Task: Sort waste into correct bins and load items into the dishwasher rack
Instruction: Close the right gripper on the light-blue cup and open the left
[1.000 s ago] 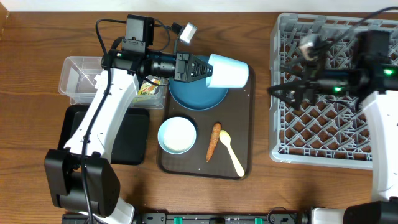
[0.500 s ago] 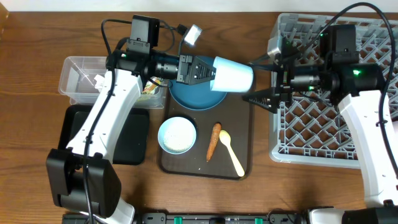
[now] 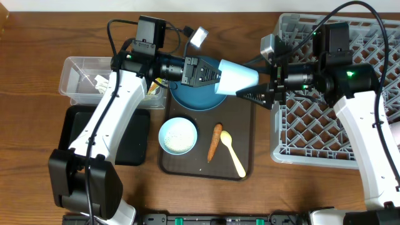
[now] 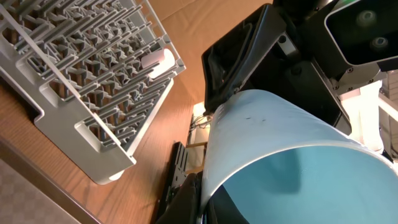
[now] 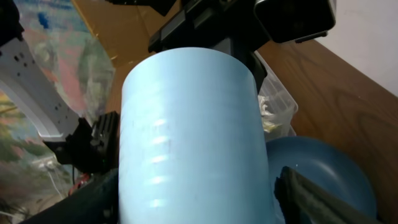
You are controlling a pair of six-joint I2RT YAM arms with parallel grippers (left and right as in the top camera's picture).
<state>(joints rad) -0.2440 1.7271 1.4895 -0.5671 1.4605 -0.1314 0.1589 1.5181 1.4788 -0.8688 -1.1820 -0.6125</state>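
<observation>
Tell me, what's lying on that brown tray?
A dark blue plate, a white bowl, an orange carrot and a pale yellow spoon lie on the brown tray. The light blue cup held above covers part of the plate, hiding whatever is there.

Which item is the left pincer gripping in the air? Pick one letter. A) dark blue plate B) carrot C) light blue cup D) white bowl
C: the left pincer is shut on the rim of the light blue cup, held sideways above the dark blue plate.
</observation>
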